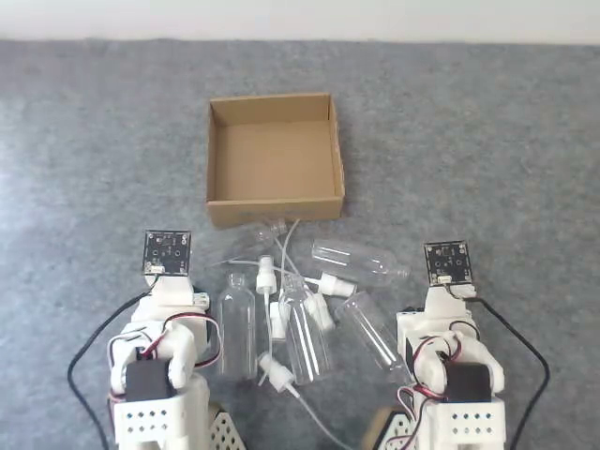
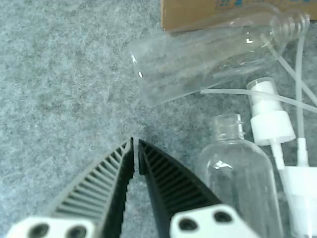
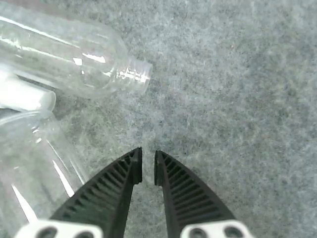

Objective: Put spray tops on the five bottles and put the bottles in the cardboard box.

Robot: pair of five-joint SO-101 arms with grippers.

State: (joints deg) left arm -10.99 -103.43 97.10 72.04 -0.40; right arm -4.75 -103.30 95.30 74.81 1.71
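Observation:
An open cardboard box (image 1: 275, 159) sits at the middle back with nothing in it. In front of it several clear uncapped bottles lie on the grey carpet, among them one (image 1: 237, 323) beside the left arm (image 1: 159, 352) and one (image 1: 359, 260) near the right arm (image 1: 448, 361). White spray tops (image 1: 266, 277) with thin tubes lie scattered between them. My left gripper (image 2: 135, 146) is shut and holds nothing, just beside a bottle's open neck (image 2: 229, 126) and a spray top (image 2: 267, 116). My right gripper (image 3: 147, 156) is slightly open over bare carpet, below a lying bottle (image 3: 64, 54).
Grey carpet (image 1: 487, 141) stretches free to both sides of the box and behind it. The bottles and tops crowd the strip between the two arms. A second bottle (image 3: 29, 163) lies close along the right gripper's finger.

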